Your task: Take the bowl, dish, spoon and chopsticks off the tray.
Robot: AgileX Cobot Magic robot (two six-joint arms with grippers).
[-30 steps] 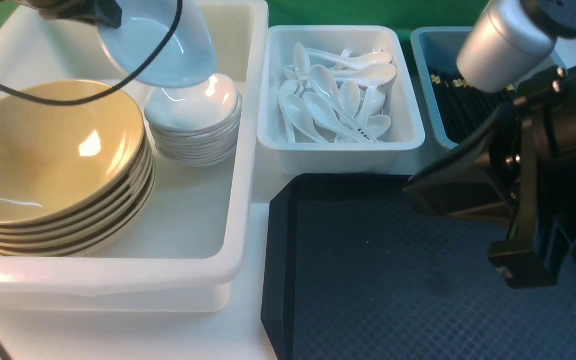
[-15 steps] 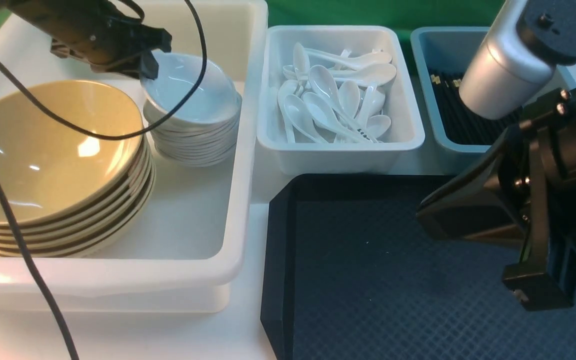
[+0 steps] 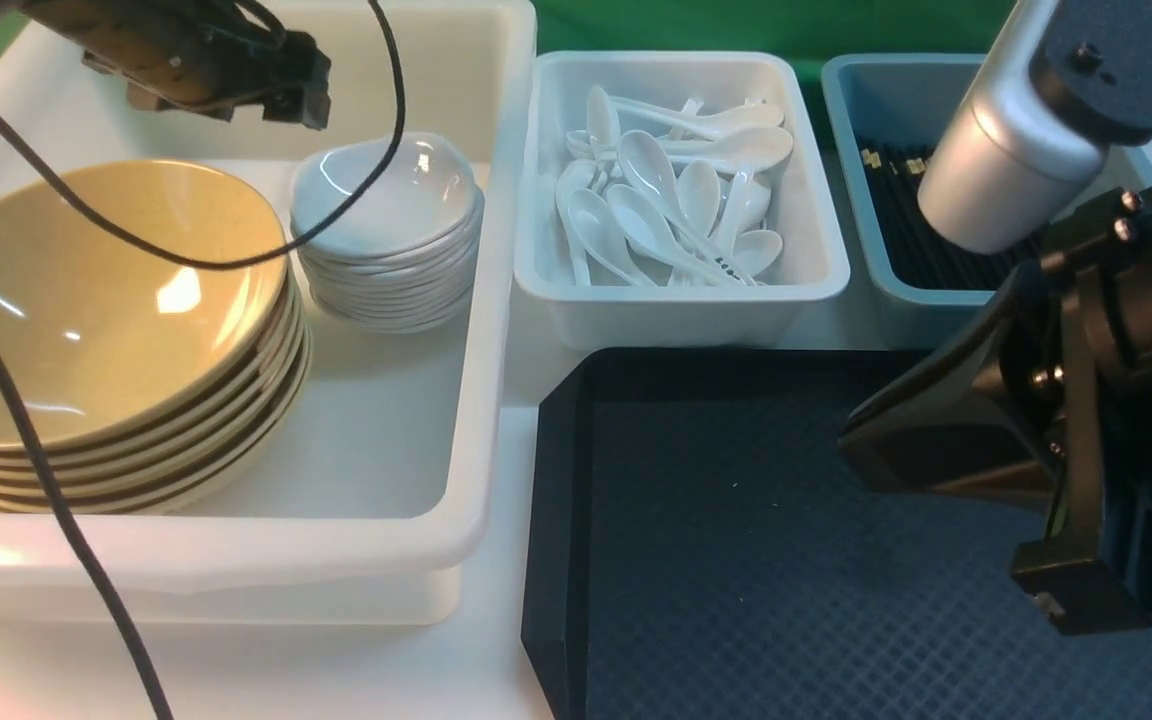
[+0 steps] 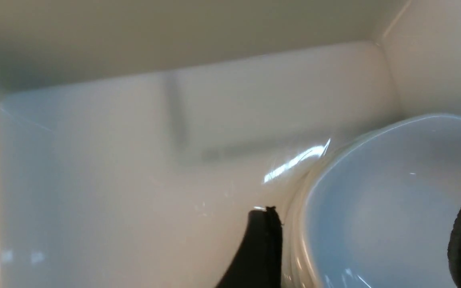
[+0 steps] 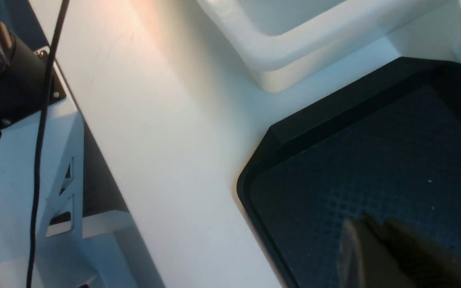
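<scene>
The white dish lies on top of a stack of like dishes in the big white bin. My left gripper hovers open just behind and above it. In the left wrist view its fingers stand wide apart with the dish below them, free. The yellow bowl tops a stack beside the dishes. Spoons fill the small white bin, and chopsticks lie in the blue-grey bin. My right gripper hangs shut and empty over the black tray, whose visible floor holds nothing.
Two bins stand behind the tray: the spoon bin at the left, the blue-grey bin at the right. The big white one stands to the left of the tray. A black cable hangs across the bowls. White tabletop borders the tray.
My left gripper lowered the dish onto the stack, opened and let it go, then drew back a little. The right arm drifted slightly down and to the right.
</scene>
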